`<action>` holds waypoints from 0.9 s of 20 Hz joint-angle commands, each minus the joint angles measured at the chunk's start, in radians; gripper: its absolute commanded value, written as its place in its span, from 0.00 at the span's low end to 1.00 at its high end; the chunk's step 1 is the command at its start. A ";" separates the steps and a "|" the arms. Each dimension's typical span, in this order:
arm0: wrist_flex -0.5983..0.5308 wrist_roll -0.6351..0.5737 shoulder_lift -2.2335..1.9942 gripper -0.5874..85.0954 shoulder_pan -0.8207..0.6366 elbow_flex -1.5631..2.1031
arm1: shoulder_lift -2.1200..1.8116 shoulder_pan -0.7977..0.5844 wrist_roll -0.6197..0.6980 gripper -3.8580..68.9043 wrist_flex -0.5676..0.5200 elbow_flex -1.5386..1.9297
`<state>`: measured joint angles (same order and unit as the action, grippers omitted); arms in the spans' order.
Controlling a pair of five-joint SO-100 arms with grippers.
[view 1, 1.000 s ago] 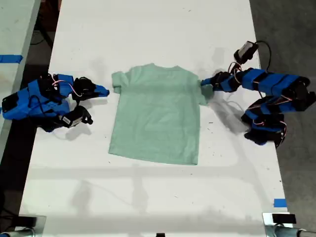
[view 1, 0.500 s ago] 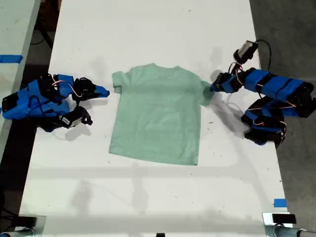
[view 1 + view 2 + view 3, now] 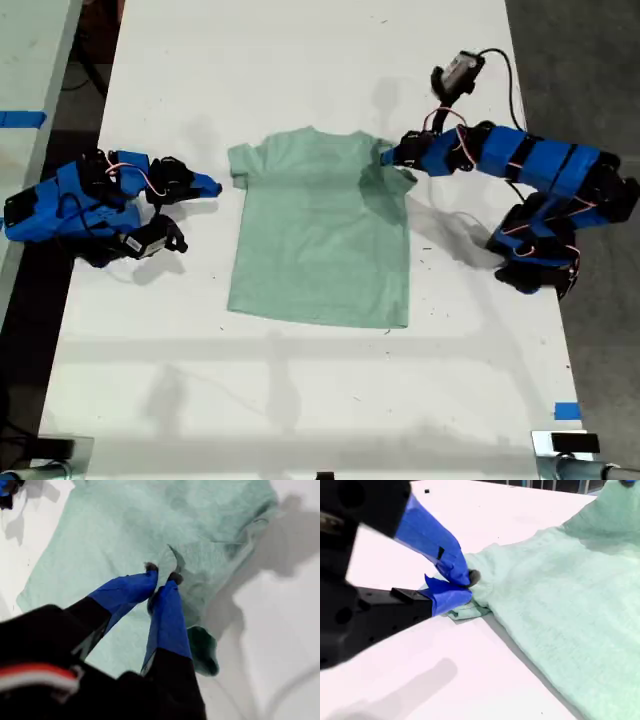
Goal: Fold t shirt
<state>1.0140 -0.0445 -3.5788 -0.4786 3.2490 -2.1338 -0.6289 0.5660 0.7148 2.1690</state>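
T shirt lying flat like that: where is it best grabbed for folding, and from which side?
By a sleeve, from the outside. The t shirt lies flat on the table, so only its edges can be pinched, and each sleeve sticks out toward an arm. My first hand has pinched the sleeve at the exterior view's right; my second hand is at the other.

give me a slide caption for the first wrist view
My first gripper pinches a lifted sleeve fold of the mint-green t-shirt above the white table.
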 commanded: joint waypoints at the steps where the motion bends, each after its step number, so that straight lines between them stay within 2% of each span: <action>1: 0.002 0.017 -0.006 0.00 0.011 0.040 | 0.160 0.083 -0.009 0.07 -0.092 -0.176; 7: 0.002 0.018 -0.006 0.00 0.012 0.040 | 0.514 0.199 0.023 0.07 -0.025 -0.541; 8: 0.002 0.018 -0.006 0.00 0.012 0.040 | 0.554 0.210 0.014 0.11 0.017 -0.595; 11: 0.002 0.018 -0.006 0.00 0.012 0.040 | 0.601 0.221 0.020 0.36 0.129 -0.678; 12: 0.002 0.018 -0.006 0.00 0.012 0.040 | 0.588 0.216 0.023 0.39 0.169 -0.689; 15: 0.002 0.018 -0.006 0.00 0.012 0.040 | 0.494 0.199 0.043 0.44 0.298 -0.730; 18: 0.002 0.018 -0.006 0.00 0.012 0.040 | 0.293 0.167 0.031 0.44 0.508 -0.692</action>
<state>1.0140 -0.0399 -3.5788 -0.4786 3.2490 -1.6598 -0.4310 0.5983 1.1060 1.5156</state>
